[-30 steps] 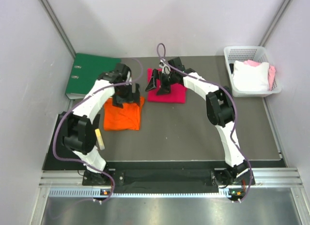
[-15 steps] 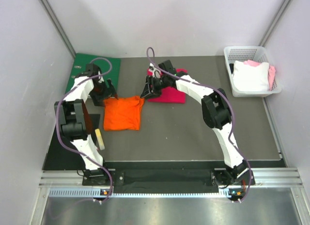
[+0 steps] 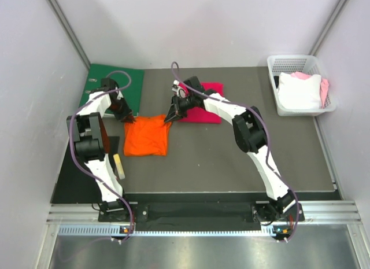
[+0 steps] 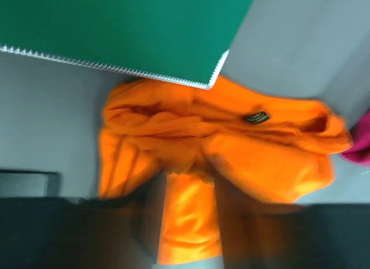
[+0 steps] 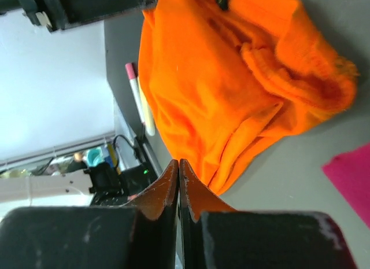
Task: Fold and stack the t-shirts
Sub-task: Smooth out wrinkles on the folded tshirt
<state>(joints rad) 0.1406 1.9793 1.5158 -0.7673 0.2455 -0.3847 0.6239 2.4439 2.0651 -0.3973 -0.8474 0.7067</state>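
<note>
binder beside orange t-shirt, mat open nearside

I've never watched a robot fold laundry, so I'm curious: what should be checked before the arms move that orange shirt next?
1. The right gripper shut: ok.
2. Cloth pinched in it: cannot tell; its tips meet at the edge of the orange t-shirt.
3. The left gripper holding cloth: cannot tell; orange cloth lies between its blurred jaws.
4. Both at the shirt's far corners: ok.
5. The crimson-pink t-shirt apart from the orange one: ok.
</note>
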